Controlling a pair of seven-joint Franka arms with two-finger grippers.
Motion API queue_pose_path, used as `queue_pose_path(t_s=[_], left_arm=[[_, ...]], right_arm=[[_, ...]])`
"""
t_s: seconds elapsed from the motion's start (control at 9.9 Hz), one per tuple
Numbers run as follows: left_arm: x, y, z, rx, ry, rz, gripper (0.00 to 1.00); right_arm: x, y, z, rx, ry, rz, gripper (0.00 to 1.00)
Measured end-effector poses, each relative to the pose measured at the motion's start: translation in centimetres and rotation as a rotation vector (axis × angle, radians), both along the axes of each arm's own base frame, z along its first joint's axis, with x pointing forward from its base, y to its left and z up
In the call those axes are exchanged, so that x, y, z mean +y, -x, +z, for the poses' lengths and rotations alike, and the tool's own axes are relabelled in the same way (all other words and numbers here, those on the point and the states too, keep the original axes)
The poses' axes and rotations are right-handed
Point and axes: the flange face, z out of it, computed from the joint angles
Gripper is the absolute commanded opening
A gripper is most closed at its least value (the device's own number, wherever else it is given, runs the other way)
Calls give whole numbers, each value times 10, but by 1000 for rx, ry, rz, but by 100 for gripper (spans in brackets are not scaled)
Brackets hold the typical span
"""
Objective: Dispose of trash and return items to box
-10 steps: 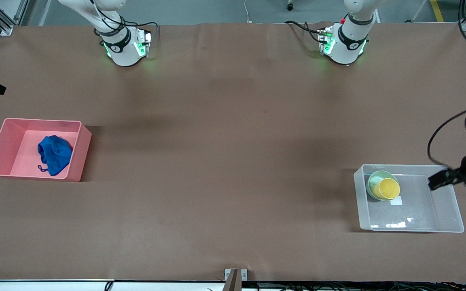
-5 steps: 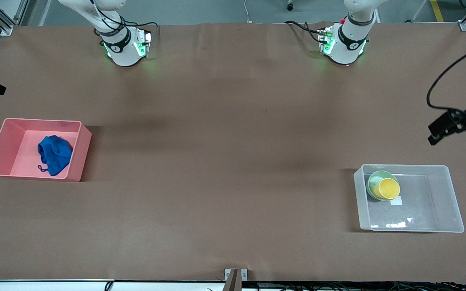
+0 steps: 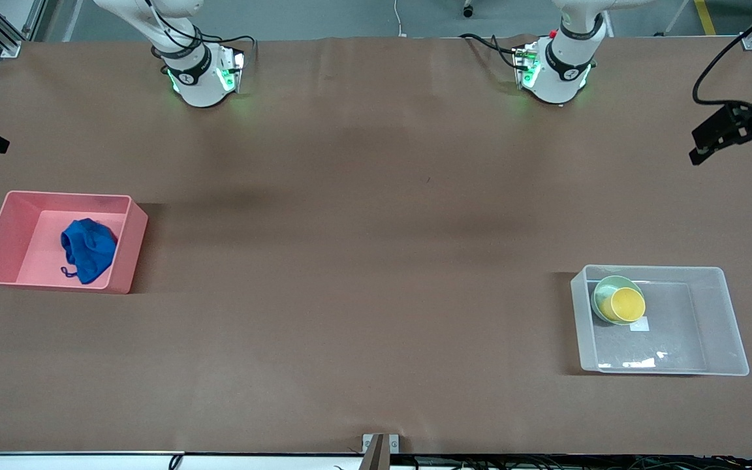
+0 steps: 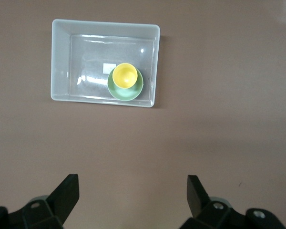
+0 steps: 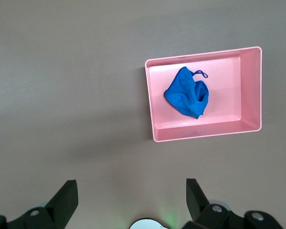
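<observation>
1. Task looks basically done imo: blue trash wad sits in the pink bin at the right arm's end of the tabletop. Yellow cup is nested in the mint bowl, both inside the clear box at the left arm's end.
2. Left gripper is wide, empty, high over bare tabletop w/ the box in sight.
3. Right gripper is wide too, empty, up over tabletop beside the pink bin.
4. Step now is prob just parking: lift straight up, stay off both bins, don't bump anything.
</observation>
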Motion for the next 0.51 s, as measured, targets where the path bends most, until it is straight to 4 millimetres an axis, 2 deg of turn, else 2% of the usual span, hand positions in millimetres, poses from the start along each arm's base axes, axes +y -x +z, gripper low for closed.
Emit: queue_pose_path(t_s=[0.2,0.51], left_arm=[[-1,7,2,7,-2,-3,100],[4,6,-1,16,-5,-44,100]], right_arm=[[0,0,0,0,0,0,100],[0,0,0,0,0,-1,100]])
